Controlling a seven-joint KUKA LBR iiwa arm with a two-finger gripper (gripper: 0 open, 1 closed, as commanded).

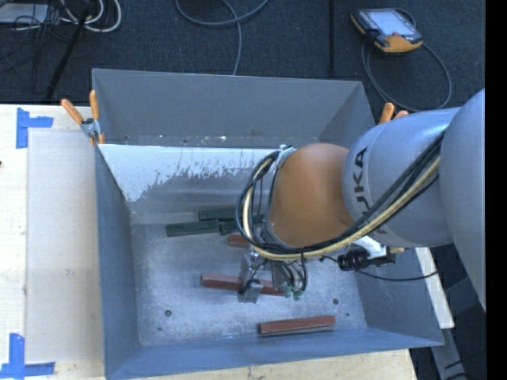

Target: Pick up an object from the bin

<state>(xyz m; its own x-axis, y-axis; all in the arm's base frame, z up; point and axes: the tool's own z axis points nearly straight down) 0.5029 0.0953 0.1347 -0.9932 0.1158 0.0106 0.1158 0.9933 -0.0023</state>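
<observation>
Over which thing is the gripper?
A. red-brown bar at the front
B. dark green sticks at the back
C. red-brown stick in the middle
C: the gripper sits over the right end of the red-brown stick in the middle of the bin.

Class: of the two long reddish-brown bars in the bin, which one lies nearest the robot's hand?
The middle reddish-brown bar, whose right end reaches the hand. The other long one lies apart, lower in the view.
</observation>
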